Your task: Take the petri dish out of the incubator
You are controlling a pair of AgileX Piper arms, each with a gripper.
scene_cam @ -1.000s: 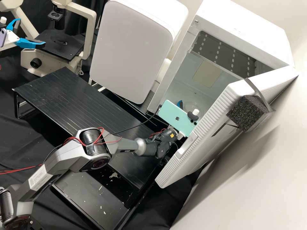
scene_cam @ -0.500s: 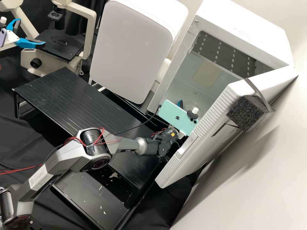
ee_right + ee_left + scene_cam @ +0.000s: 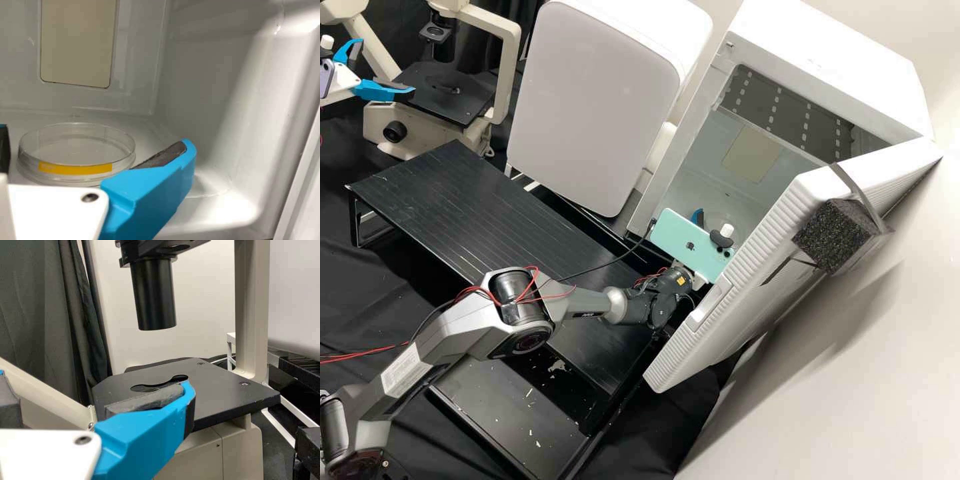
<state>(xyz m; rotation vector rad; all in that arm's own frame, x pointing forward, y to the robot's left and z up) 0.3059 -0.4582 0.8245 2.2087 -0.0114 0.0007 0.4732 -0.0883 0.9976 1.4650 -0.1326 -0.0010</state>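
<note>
In the high view the right gripper (image 3: 698, 217) is inside the open white incubator (image 3: 813, 73), mostly hidden behind a mint-green phone. The clear petri dish (image 3: 76, 145), with a yellow strip on its side, lies flat on the incubator floor in the right wrist view. There the right gripper (image 3: 95, 150) is closed, its two fingers still a little apart near the dish; no contact can be seen. At the high view's upper left, the left gripper (image 3: 385, 67) is open beside the microscope. In the left wrist view the left gripper (image 3: 100, 395) holds nothing.
The incubator's door (image 3: 747, 267) stands ajar, close beside the right arm, with a black foam block (image 3: 833, 233) on it. A long black platform (image 3: 487, 207) lies left of the incubator. The microscope's dark stage (image 3: 220, 390) is near the left gripper.
The right arm and its gripper have shifted only very slightly at the incubator. The left gripper has kept still.
</note>
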